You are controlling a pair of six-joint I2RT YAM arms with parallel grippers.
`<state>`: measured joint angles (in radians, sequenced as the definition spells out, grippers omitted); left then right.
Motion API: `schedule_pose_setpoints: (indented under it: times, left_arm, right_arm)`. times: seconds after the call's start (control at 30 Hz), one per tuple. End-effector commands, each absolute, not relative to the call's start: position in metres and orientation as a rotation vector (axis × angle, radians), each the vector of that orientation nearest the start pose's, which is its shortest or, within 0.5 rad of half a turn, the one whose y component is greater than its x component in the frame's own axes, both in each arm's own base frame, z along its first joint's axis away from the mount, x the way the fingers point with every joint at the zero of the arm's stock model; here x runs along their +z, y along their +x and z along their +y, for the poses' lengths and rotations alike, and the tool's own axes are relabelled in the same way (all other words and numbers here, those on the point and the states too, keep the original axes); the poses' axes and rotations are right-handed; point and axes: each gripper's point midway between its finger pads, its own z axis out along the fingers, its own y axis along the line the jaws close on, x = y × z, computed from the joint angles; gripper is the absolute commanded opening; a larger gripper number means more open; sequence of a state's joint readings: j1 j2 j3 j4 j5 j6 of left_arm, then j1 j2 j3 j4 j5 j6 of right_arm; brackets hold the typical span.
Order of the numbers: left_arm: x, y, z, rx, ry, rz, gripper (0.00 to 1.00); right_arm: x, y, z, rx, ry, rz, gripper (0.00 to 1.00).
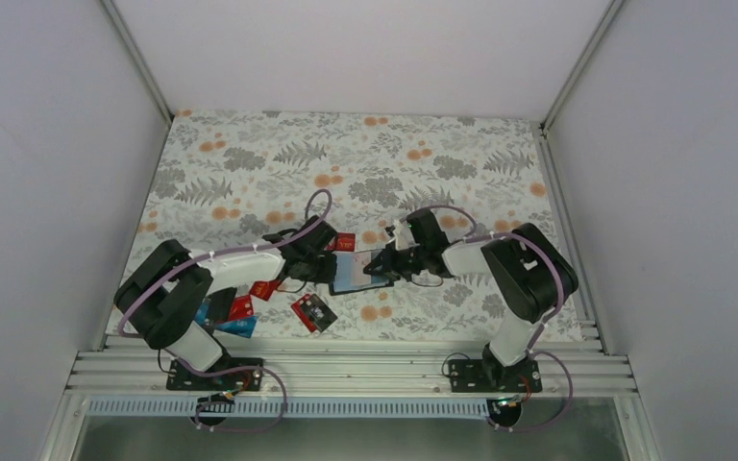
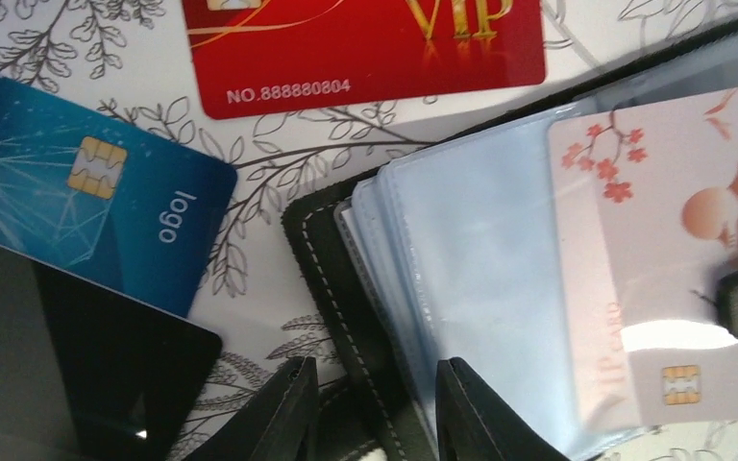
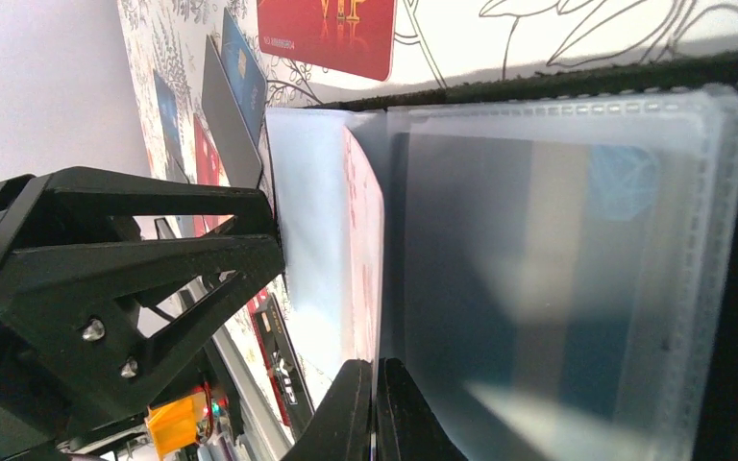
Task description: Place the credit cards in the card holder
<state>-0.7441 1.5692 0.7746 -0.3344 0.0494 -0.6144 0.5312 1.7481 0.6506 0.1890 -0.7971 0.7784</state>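
The card holder (image 1: 354, 273) lies open mid-table, with a black stitched cover (image 2: 332, 279) and clear sleeves (image 2: 471, 269). My left gripper (image 2: 375, 408) is open, its jaws standing either side of the holder's left edge without pressing it. My right gripper (image 3: 375, 408) is shut on the edge of a pale pink card (image 3: 365, 240), which stands between the sleeves (image 3: 557, 269). In the left wrist view this pink card (image 2: 663, 240) lies over the sleeves. Loose credit cards lie around: a red VIP one (image 2: 365, 48), a blue one (image 2: 86, 192) and a black one (image 2: 77, 355).
More cards lie near the left arm: red (image 1: 265, 288), red and black (image 1: 314, 310), blue (image 1: 235, 327). Another red one (image 1: 344, 241) sits just behind the holder. The floral cloth (image 1: 394, 163) stretches back to white walls. A metal rail (image 1: 346, 370) runs along the near edge.
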Motion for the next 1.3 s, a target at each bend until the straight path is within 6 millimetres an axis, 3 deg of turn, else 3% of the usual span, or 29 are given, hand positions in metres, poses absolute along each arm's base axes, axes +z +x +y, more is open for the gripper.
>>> schedule_pose_setpoints:
  times: [0.0, 0.37, 1.0, 1.27]
  left_arm:
    - [0.011, 0.233, -0.219, -0.356, 0.191, 2.829, 0.31]
    - [-0.006, 0.234, -0.218, -0.339, 0.205, 2.846, 0.1]
    - [-0.015, 0.235, -0.221, -0.333, 0.236, 2.857, 0.05]
    - [-0.014, 0.235, -0.221, -0.333, 0.23, 2.855, 0.05]
  right_arm:
    - [0.01, 0.233, 0.28, 1.418, -0.032, 2.798, 0.04]
    - [0.009, 0.228, 0.283, 1.447, -0.129, 2.804, 0.04]
    - [0.012, 0.232, 0.302, 1.57, -0.3, 2.812, 0.04]
    - [0.007, 0.233, 0.299, 1.487, -0.292, 2.871, 0.05]
